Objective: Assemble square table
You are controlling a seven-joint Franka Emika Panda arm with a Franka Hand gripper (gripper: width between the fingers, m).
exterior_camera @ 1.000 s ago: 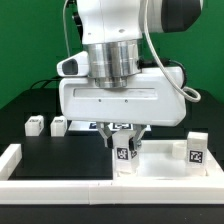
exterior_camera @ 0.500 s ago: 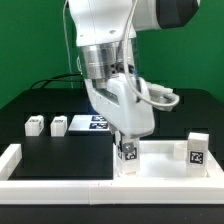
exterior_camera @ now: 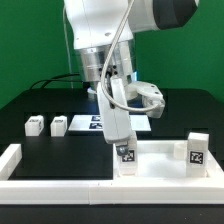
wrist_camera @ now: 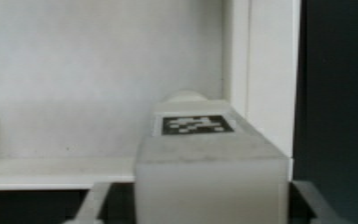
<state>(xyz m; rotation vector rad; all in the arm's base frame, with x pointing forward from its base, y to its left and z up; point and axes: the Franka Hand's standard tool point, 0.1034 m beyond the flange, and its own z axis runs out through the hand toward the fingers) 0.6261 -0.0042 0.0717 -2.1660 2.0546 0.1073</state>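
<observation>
The gripper (exterior_camera: 124, 147) stands closed on a white tagged leg (exterior_camera: 125, 153), its fingers pressed against the leg's 2 sides. The leg is upright at the tabletop's (exterior_camera: 160, 162) corner toward the exterior view's left, with its tag facing up in the wrist view (wrist_camera: 197, 125). A second leg (exterior_camera: 196, 150) stands at the tabletop's opposite corner. A third leg (exterior_camera: 34, 125) and fourth leg (exterior_camera: 58, 125) lie well apart from the tabletop, to the left of the marker board (exterior_camera: 90, 122) in the exterior view.

The marker board (exterior_camera: 83, 124) lies on the black table (exterior_camera: 55, 150), behind the white border rail (exterior_camera: 60, 188).
</observation>
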